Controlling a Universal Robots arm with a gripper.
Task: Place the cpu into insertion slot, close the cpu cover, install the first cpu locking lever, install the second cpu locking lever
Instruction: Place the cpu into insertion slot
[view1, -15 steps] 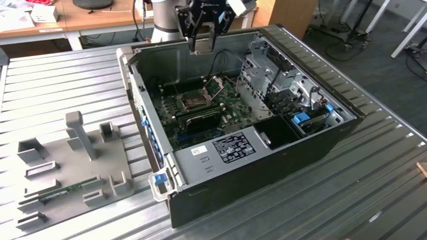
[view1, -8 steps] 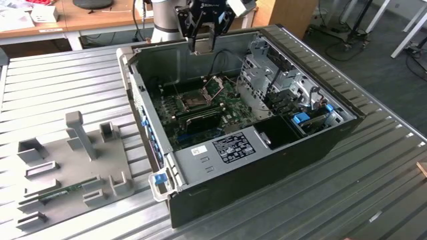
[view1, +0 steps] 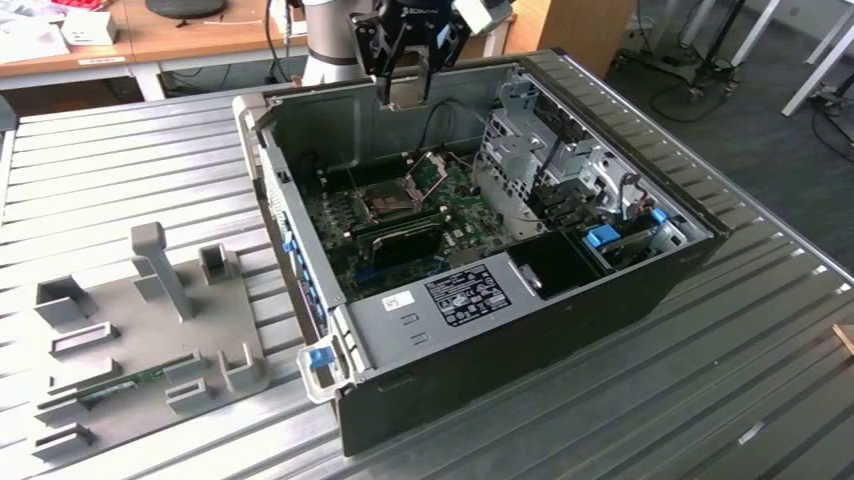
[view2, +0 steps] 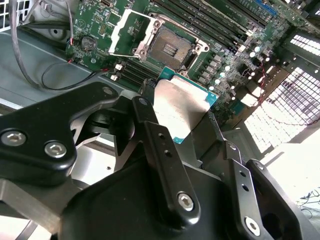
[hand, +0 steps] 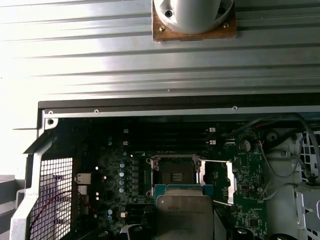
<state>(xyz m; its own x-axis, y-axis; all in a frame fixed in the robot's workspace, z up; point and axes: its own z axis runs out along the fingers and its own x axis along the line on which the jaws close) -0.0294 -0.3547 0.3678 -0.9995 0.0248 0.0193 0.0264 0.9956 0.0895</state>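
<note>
My gripper (view1: 404, 88) hangs above the open computer case, over its back wall, shut on the cpu (view1: 404, 82). In both wrist views the cpu (view2: 182, 105) (hand: 183, 215) is a silvery square with a teal edge, clamped between the black fingers (view2: 150, 130). It is well above the green motherboard. The insertion slot (view2: 172, 48) (hand: 176, 176) (view1: 380, 205) lies bare, dark-centred with a metal rim. The cpu cover (view2: 126, 31) (view1: 430, 170) (hand: 230, 182) is swung open and stands up beside the slot. A thin lever rod (hand: 216, 161) sticks out next to it.
The case walls (view1: 274, 160) surround the motherboard. A drive cage (view1: 521, 150) with cables stands at the exterior view's right, with a black box (view1: 554, 262) nearer the front. Long memory slots (view2: 210, 22) run beside the socket. A grey fixture plate (view1: 147, 330) with posts lies on the ribbed table.
</note>
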